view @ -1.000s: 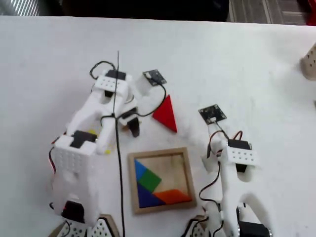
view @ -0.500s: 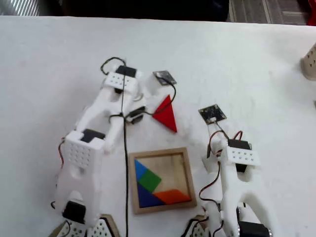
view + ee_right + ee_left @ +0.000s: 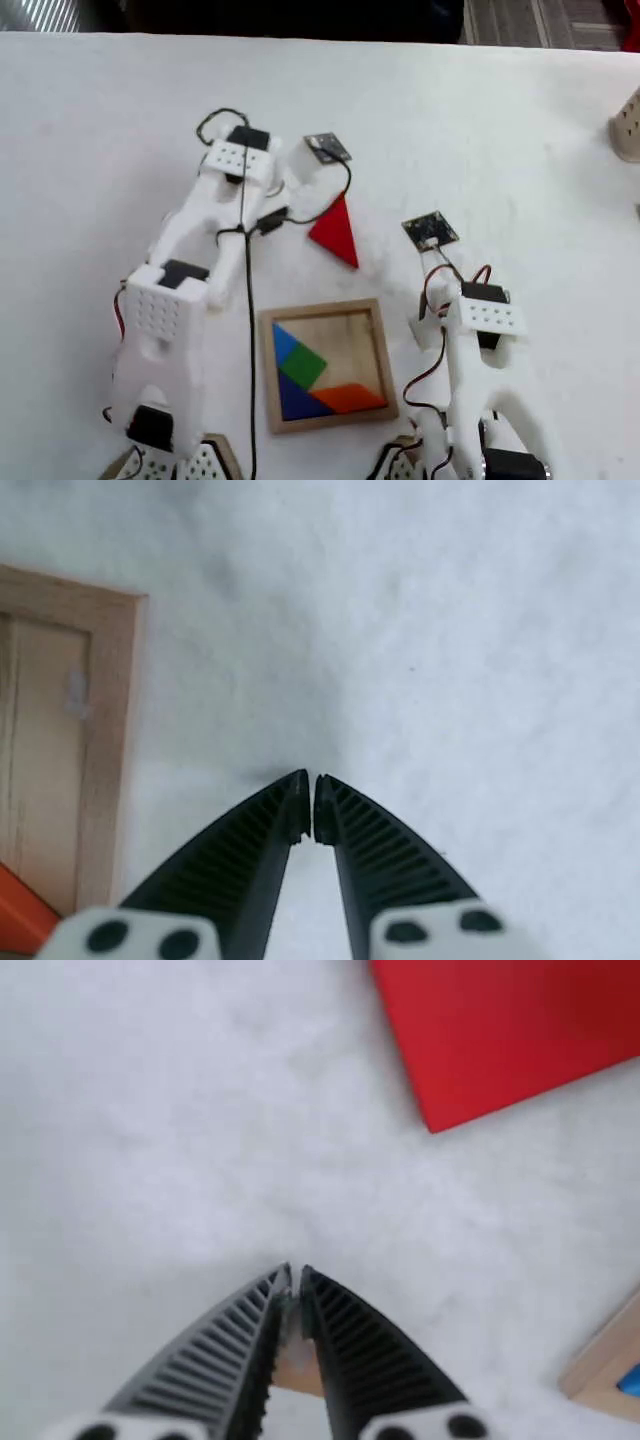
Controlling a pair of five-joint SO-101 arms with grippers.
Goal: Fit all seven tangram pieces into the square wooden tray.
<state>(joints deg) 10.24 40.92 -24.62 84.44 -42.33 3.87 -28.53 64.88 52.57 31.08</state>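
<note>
**High view:** fixed overhead camera looking steeply down across the worktop [image 3: 500,120], well back from it. **Left and right wrist views:** close above the worktop, each facing out past its own jaws. The left shares the red triangle [image 3: 500,1030] with the high view. The right shares the wooden tray [image 3: 105,740] rim (its corner also edges the left view).

The left arm [image 3: 190,240] swings from a spot nearer the wooden tray [image 3: 320,306] toward the red triangle [image 3: 336,230], bringing its tool [image 3: 272,221] close to that piece's near corner. In the last half second it pulls back slightly and shifts farther up the table [image 3: 500,120], so the tool now sits a little apart from the triangle.
</note>
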